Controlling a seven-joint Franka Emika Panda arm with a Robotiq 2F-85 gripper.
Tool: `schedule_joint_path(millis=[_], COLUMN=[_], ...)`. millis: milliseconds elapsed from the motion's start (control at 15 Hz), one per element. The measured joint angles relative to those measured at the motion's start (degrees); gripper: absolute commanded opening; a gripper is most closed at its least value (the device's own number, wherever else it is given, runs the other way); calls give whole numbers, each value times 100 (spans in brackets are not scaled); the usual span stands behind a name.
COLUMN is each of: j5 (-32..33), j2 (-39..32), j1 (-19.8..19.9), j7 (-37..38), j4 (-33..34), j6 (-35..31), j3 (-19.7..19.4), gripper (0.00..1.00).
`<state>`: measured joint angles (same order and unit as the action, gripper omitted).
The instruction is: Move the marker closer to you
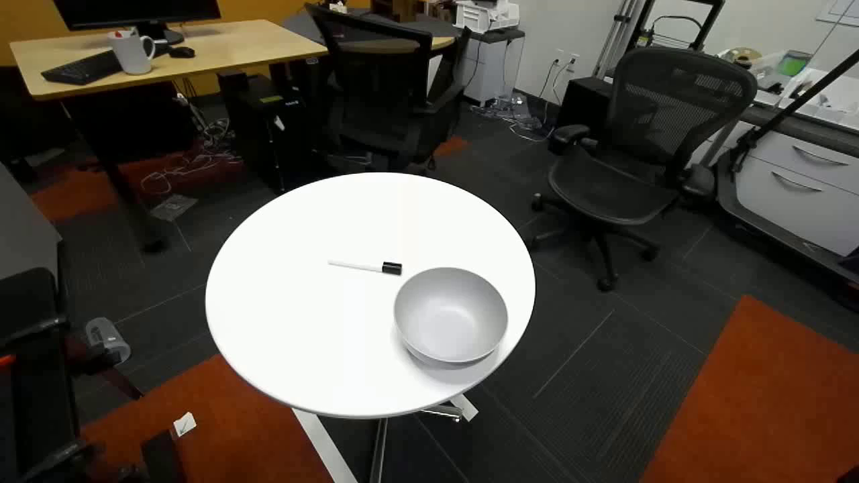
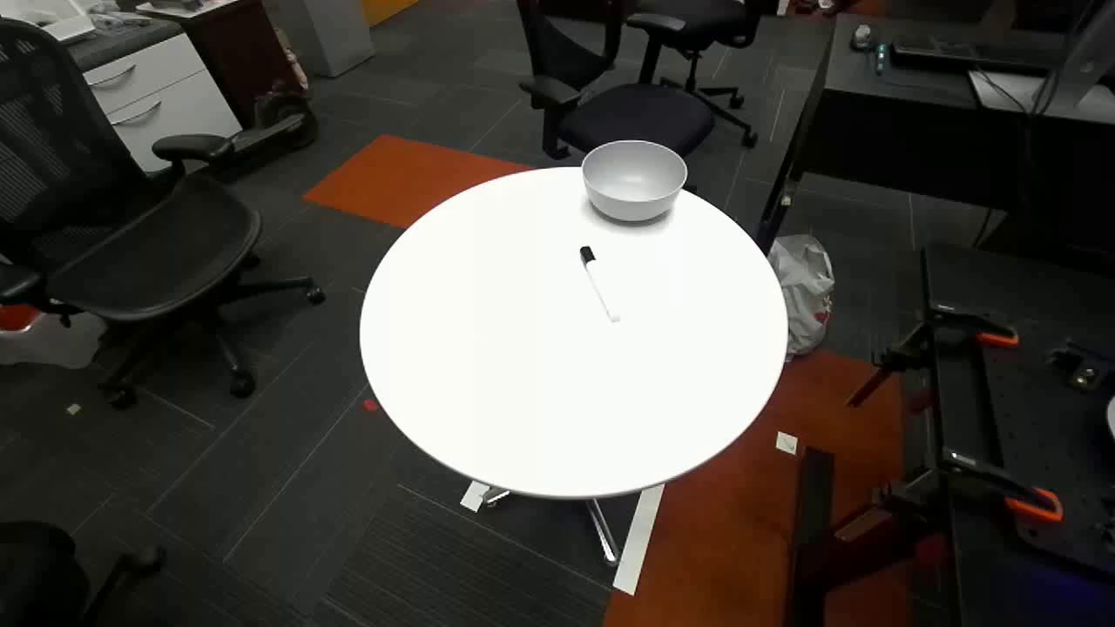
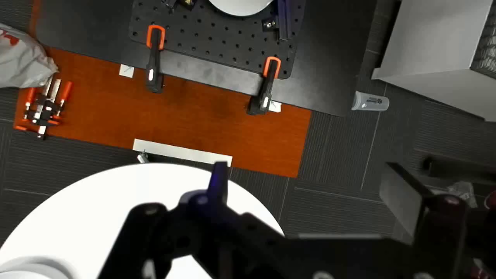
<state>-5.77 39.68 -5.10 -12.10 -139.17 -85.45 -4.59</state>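
Dimly, we make out the blurred hand (image 3: pixel 305 172), released and spread wide, hiding part of the white surface (image 3: pixel 112 193); the wrist view crops the bowl (image 3: pixel 23 272). We see the marker (image 1: pixel 364 267) lying near it on the surface, a black chair (image 1: pixel 681 100) beyond.

A slim, pen-shaped white marker (image 1: pixel 364 267) with a thicker black cap (image 1: pixel 392 268) fitted on one end lies flat near the middle of the round white surface (image 1: pixel 288 329). In an exterior view, its pale barrel (image 2: pixel 601 291) slants down and rightward from the cap.
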Motion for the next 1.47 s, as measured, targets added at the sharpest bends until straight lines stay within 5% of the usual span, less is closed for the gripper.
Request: schedule_joint_path(millis=[667, 1467], j5=[-118, -682], j2=[-91, -2571], j1=[10, 224], j7=[74, 3069], j4=[3, 224], j6=[-224, -3279], j3=[22, 737], gripper=[100, 100])
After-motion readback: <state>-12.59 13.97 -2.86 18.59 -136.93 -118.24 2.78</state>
